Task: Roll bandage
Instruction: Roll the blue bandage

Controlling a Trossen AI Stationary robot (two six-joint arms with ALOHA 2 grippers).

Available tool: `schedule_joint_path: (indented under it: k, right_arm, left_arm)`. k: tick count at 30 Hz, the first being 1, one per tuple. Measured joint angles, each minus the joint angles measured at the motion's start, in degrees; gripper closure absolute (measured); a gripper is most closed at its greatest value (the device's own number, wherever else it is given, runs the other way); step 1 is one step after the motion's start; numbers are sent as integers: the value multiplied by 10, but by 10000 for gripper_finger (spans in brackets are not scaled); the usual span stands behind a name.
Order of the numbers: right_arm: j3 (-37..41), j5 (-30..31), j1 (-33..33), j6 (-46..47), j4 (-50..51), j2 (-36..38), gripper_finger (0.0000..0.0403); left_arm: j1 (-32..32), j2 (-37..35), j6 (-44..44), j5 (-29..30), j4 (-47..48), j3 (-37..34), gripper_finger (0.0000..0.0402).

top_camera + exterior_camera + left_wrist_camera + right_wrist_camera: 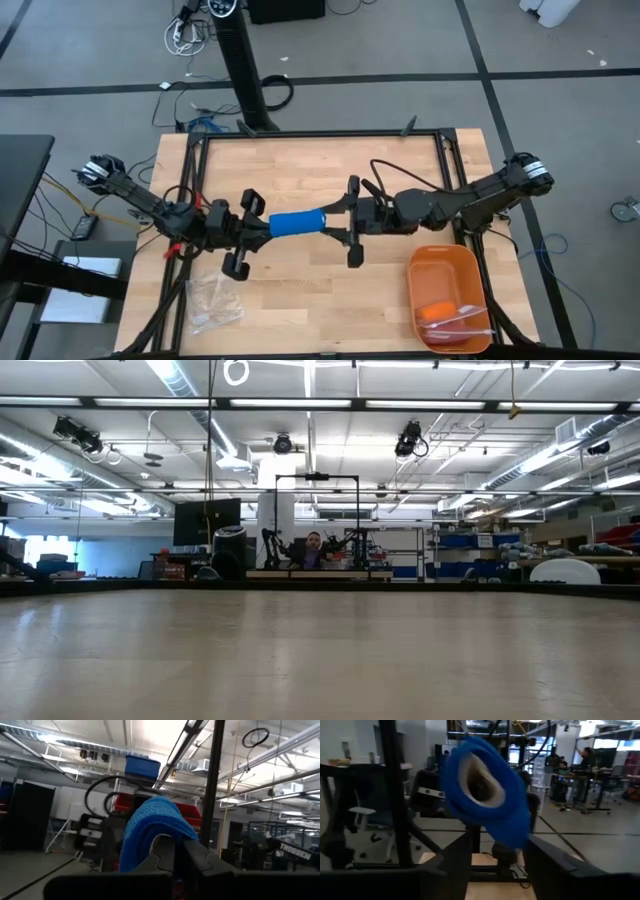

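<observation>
Bandage is held up at the centre of the high frame, a blue roll stretched level between the two arms above the wooden table. Its left end is pinched by the left gripper, fingers pressed together on the fabric; in the left wrist view the blue cloth is seen draped over the dark fingers. The right end is met by the right gripper, whose fingers are seen spread to either side of the roll's open end in the right wrist view; whether they touch it cannot be told. Lower left of the high frame, a clear bag is laid on the table. Lower right, an orange tray is seen. In the low view only bare tabletop is shown, with a person seated far behind.
</observation>
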State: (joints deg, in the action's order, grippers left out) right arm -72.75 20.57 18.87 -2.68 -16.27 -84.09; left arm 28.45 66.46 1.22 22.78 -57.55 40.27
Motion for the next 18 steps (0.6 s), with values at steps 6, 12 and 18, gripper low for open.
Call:
schedule_joint_path:
  k: [6, 12, 18]
  right_arm:
    - [0, 7, -14, -21, -1, -1, 386]
    - [0, 26, -12, -42, 1, 4, 396]
    - [0, 53, -4, -44, 43, 35, 400]
  left_arm:
    - [0, 0, -1, -4, -1, 0, 388]
    - [0, 0, -1, -5, 7, 0, 388]
    - [0, 0, 0, -10, 6, 0, 388]
